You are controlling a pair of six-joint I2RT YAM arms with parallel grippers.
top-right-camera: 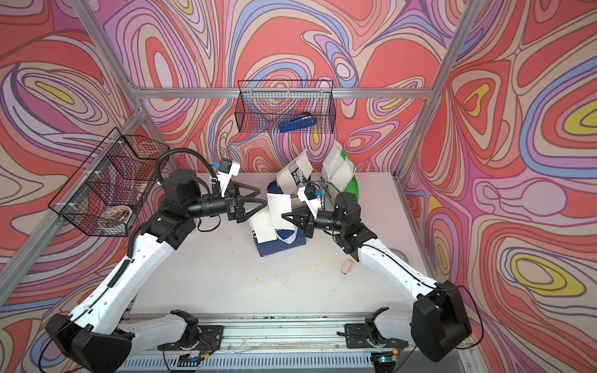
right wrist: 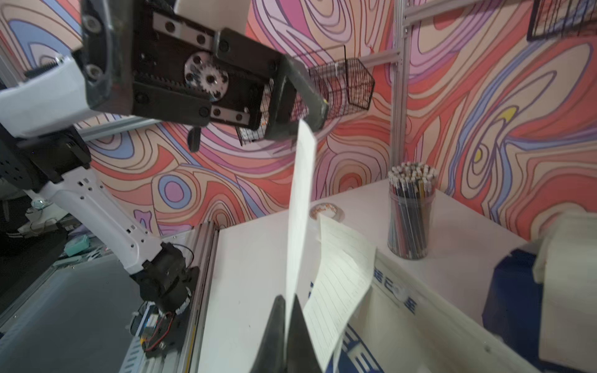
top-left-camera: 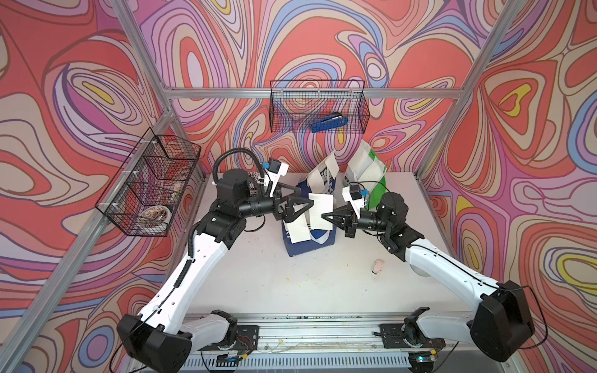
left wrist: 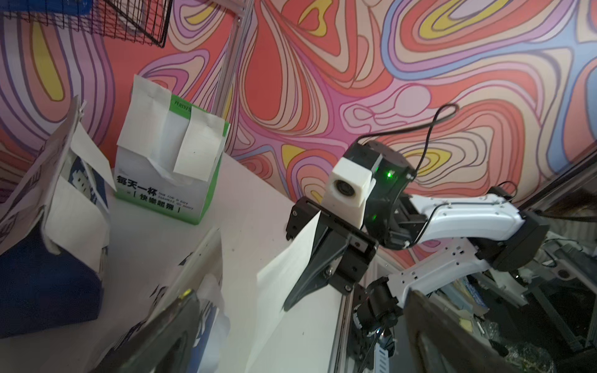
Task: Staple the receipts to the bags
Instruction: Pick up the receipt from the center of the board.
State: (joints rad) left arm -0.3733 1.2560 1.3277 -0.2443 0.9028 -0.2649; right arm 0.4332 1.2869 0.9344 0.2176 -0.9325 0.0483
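My right gripper (top-left-camera: 323, 215) is shut on the edge of a white receipt (top-left-camera: 321, 210), holding it upright above the table; the right wrist view shows its jaws pinched on that receipt (right wrist: 300, 210). My left gripper (top-left-camera: 307, 196) stands wide open, with one of its fingers (right wrist: 305, 93) right beside the receipt's far edge. A second lined receipt (right wrist: 342, 274) droops over a blue-white bag (top-left-camera: 307, 247) standing upright under both grippers. At the back stand another blue-white bag (top-left-camera: 323, 177) and a green-white bag (top-left-camera: 368, 168), each with paper slips on it.
A blue stapler (top-left-camera: 329, 124) lies in a wire basket (top-left-camera: 319, 97) on the back wall. A second wire basket (top-left-camera: 148, 187) hangs on the left wall. A jar of pencils (right wrist: 410, 213) and a tape roll (right wrist: 326, 211) sit near the left wall. A small pink object (top-left-camera: 378, 266) lies on the table at the right.
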